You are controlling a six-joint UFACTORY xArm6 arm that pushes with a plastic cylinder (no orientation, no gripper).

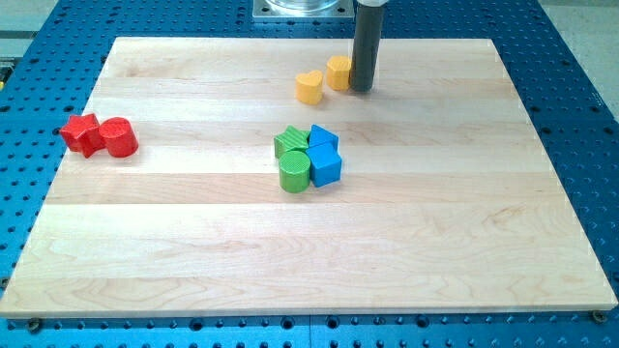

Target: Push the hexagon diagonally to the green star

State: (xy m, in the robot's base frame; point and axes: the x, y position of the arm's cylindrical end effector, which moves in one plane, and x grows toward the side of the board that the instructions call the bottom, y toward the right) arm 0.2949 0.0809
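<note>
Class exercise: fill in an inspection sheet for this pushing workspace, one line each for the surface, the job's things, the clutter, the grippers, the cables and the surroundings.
Surface: pale wooden board, flat, no marks seen.
Job's things: yellow hexagon block near the view's top, close to the yellow heart block; green star block mid-board, packed against the green cylinder and two blue blocks.
Clutter: red star block and red cylinder, touching, at the view's left.
Grippers: none; my tip sits on the board against the hexagon's right side.
Cables: nothing seen.
Surroundings: blue perforated table; metal base at the view's top.
</note>
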